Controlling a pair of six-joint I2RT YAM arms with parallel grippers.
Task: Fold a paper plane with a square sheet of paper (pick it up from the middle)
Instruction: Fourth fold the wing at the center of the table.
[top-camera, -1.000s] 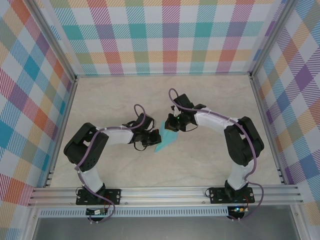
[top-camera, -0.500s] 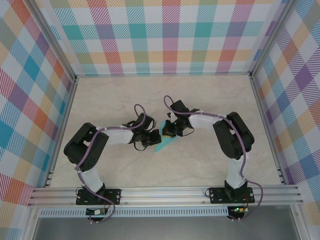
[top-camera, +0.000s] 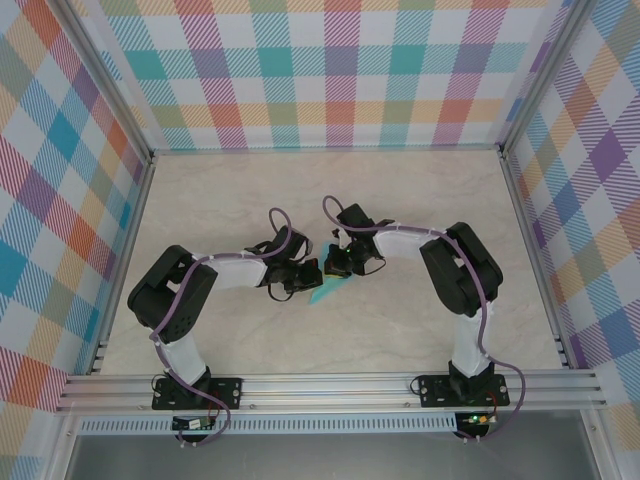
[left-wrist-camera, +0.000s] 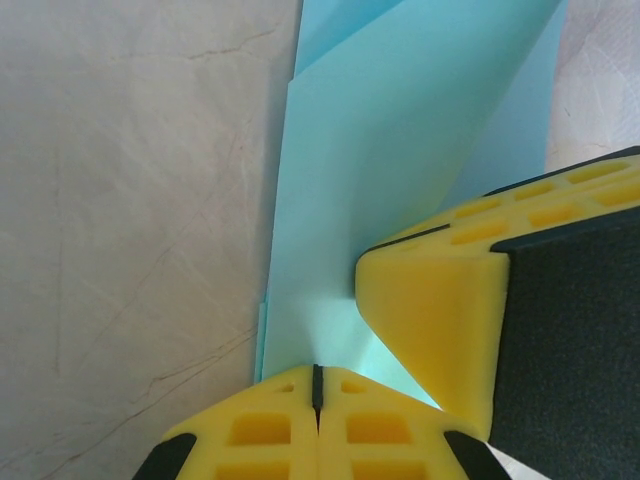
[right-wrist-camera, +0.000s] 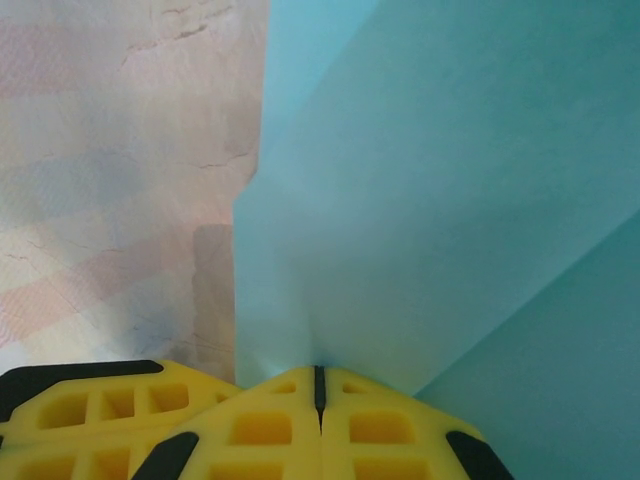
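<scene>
Since a second ago the right arm is drawing its elbow in and lowering the right gripper (top-camera: 338, 267), while the left arm is keeping its pose. On the beige marbled tabletop (top-camera: 430, 200), one left gripper (top-camera: 305, 280) is meeting one thin turquoise square sheet of paper (top-camera: 327, 292), already creased to a point and lying mid-table between the two grippers. Both pairs of yellow jaws are pressing fully together, tips touching the sheet and close beside each other. Whether either is pinching a fold is not showing.
</scene>
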